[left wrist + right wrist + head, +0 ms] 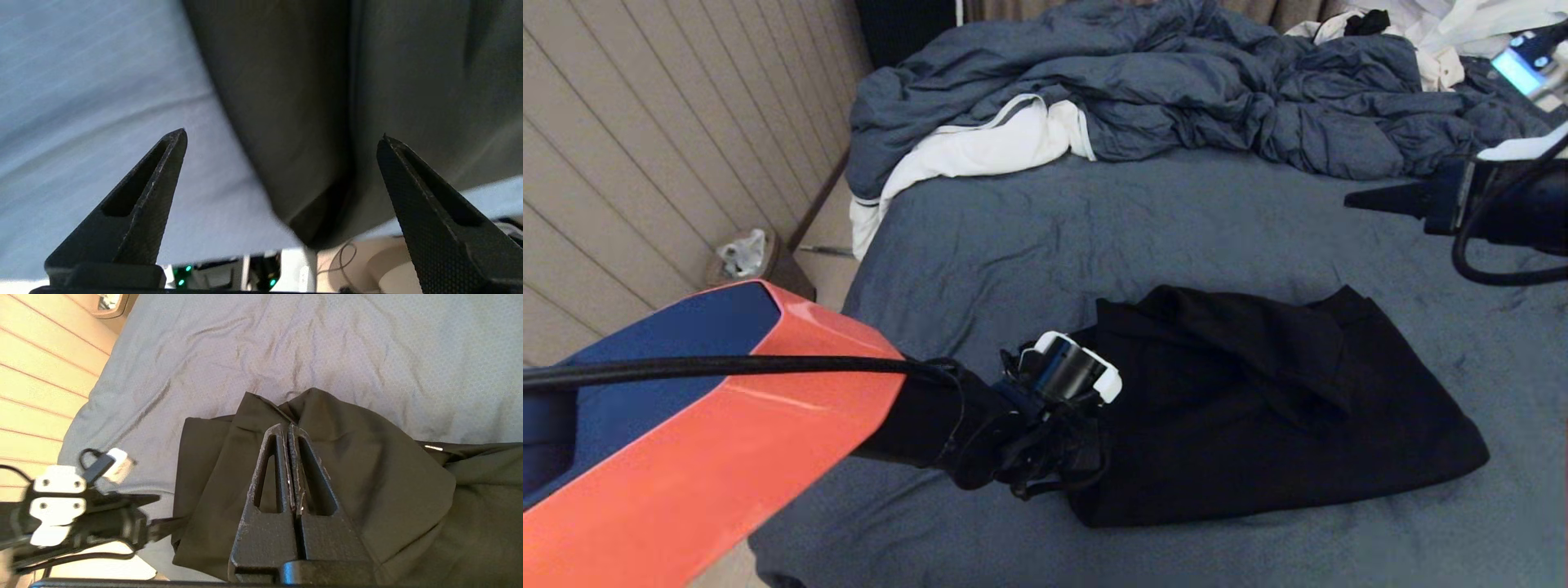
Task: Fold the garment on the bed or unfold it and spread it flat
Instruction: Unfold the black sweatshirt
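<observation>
Garment [1258,408] lies folded in compact bundle on bed [1094,229], near front edge, well apart from duvet [1176,90].

Left gripper [282,136] at bundle's left edge, jaws wide apart, holding nothing.

Right gripper [289,428] parked above the bed at right, jaws pressed together, empty.

Judgement: fabric soft, limp, fairly light, several layers thick. Best hold is edge or corner, pinching all layers; loose layers probably slip.
</observation>
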